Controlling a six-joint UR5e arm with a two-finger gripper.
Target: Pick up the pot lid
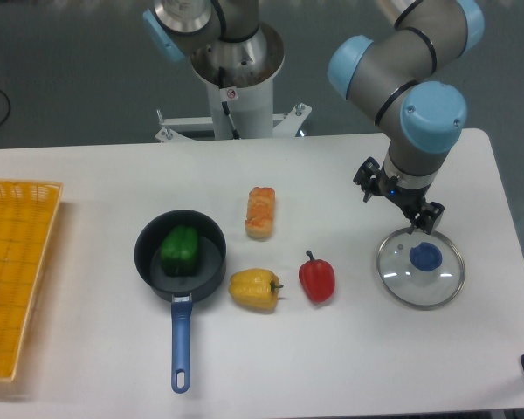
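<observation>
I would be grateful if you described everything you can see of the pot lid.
The pot lid is round, with a clear, glass-looking disc, a thin metallic-looking rim and a blue knob. It lies flat, knob up, on the white table, toward the picture's right side. Only the table appears to touch it; the open gripper hangs above, seemingly not in contact.

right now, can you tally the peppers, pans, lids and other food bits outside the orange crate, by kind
Peppers: 3, green one, yellow one, red one
Pan: 1
Lid: 1
Oblong orange piece, exact kind unclear: 1
Total: 6
</observation>
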